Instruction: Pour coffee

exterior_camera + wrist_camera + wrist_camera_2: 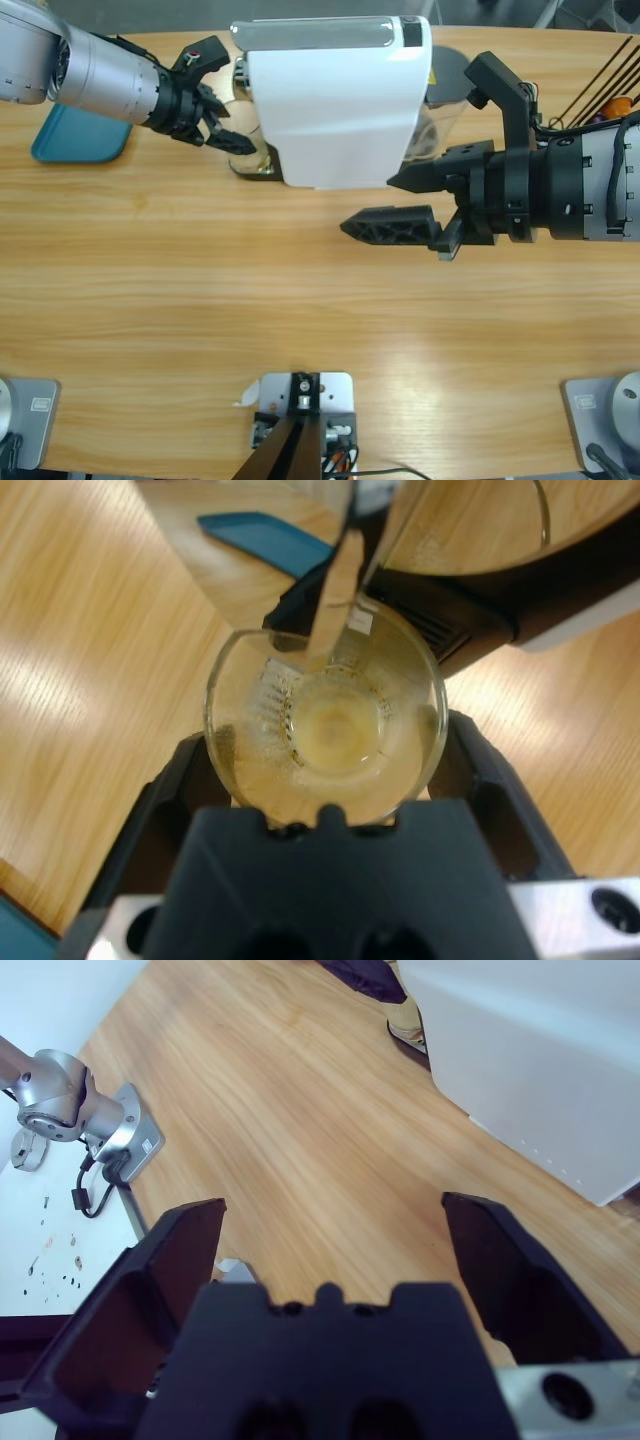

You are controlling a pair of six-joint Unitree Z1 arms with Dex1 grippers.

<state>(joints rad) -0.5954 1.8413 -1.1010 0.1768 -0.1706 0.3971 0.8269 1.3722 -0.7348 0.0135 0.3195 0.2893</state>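
A small clear glass (325, 725) sits between the jaws of my left gripper (325, 755), which is shut on its sides. The glass is upright under the metal spout (335, 590) of the white coffee machine (335, 100). Its bottom looks pale, and no dark coffee shows in it. In the high view the left gripper (225, 135) reaches in from the upper left to the machine's left side. My right gripper (395, 205) hovers open in front of the machine's right half with nothing in it. The right wrist view shows only bare table between the right gripper's (330, 1235) jaws.
A teal tray (80, 135) lies on the table partly under the left arm. A clear water tank (445, 100) stands at the machine's right rear. Black rods (600, 75) and an orange thing (620, 103) lie at the far right. The near half of the table (300, 310) is bare wood.
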